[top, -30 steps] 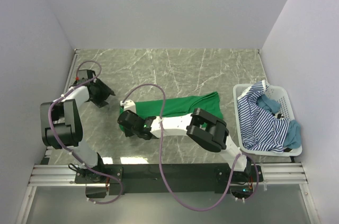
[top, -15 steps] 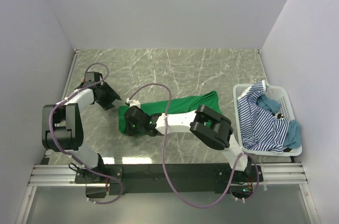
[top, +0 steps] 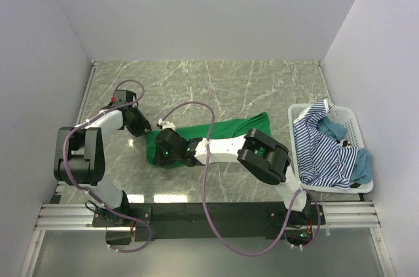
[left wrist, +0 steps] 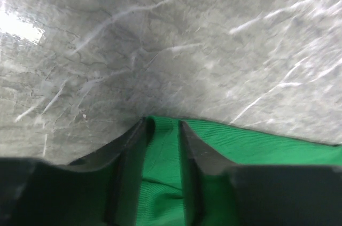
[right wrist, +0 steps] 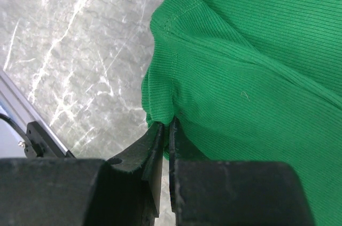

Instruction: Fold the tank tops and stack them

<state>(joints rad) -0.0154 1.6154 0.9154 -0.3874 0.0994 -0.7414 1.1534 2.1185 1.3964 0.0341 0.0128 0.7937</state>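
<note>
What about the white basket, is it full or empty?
Full. The white basket holds a striped tank top piled across it, with a teal tank top showing at its right side.

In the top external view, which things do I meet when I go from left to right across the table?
left gripper → green tank top → white basket, which holds the striped tank top

Grey marble table, green tank top lying mid-table (rumpled), white basket at right edge

no readable text, labels, numbers or signs anywhere
</note>
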